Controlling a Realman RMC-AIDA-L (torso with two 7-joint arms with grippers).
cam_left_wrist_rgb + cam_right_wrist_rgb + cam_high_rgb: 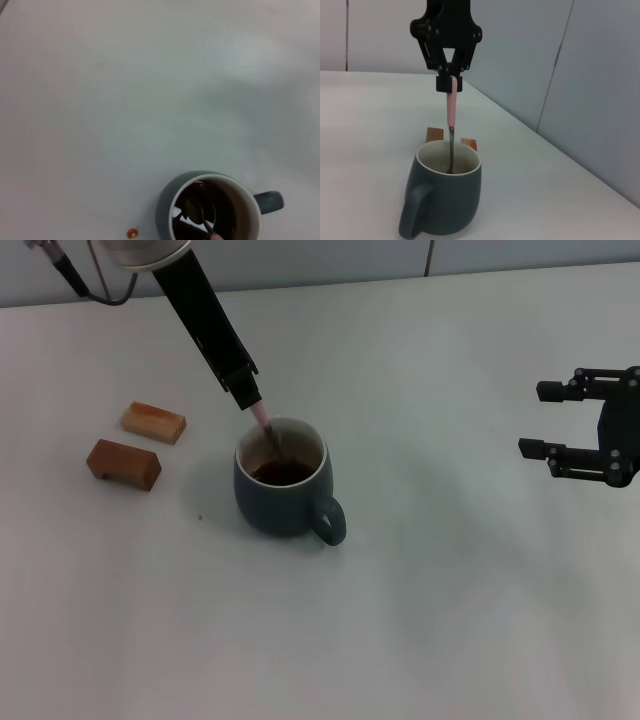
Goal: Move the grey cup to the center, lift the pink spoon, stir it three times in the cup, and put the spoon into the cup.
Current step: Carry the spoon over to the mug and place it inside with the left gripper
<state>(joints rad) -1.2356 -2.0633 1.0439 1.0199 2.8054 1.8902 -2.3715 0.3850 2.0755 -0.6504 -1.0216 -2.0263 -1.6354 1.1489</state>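
left gripper (248, 398) clamps pink spoon (266, 426) in grey cup (283, 492) | two wooden blocks (138, 443) beside | right gripper (545, 419) open, apart

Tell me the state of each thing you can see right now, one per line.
grey cup: upright on the table, dark liquid inside, handle toward the robot's right.
pink spoon: held near upright, bowl down in the cup's liquid.
left pincer: above the cup, shut on the spoon's handle top.
right pincer: off to the right, open, holding nothing.
two wooden blocks: lying on the table left of the cup.
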